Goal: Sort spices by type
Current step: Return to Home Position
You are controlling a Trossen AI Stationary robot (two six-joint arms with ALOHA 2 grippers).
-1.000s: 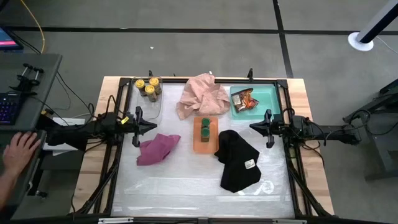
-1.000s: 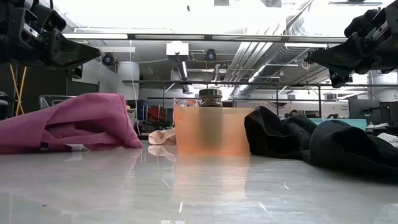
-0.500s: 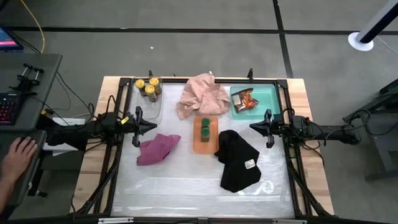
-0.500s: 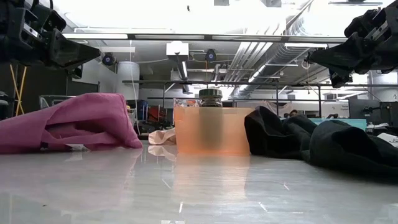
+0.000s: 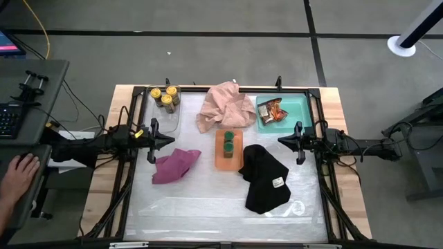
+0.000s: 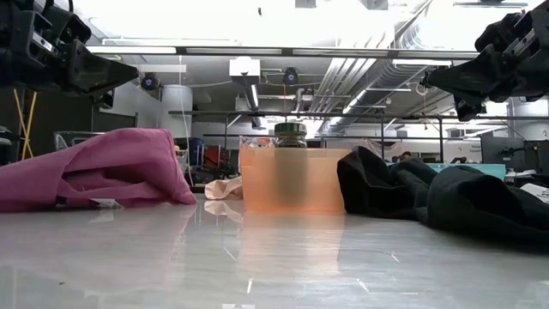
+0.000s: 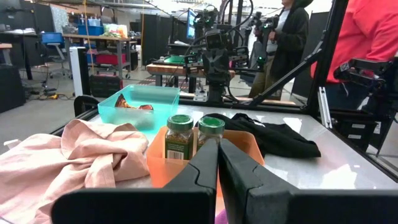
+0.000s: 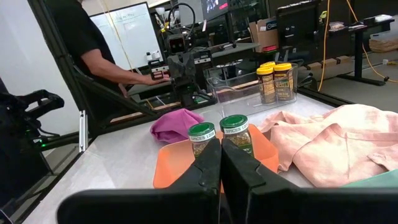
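Two green-lidded jars stand upright in the orange tray at the table's middle; they also show in the left wrist view and the right wrist view. Several yellow-lidded jars stand in a clear bin at the far left. Red-brown packets lie in the teal tray at the far right. My left gripper hovers shut above the table's left side, near the magenta cloth. My right gripper hovers shut at the right, beside the black cloth.
A pale pink cloth lies crumpled at the far middle, a magenta cloth left of the orange tray, a black cloth to its right. A person's hand rests off the table's left. People stand beyond the table in both wrist views.
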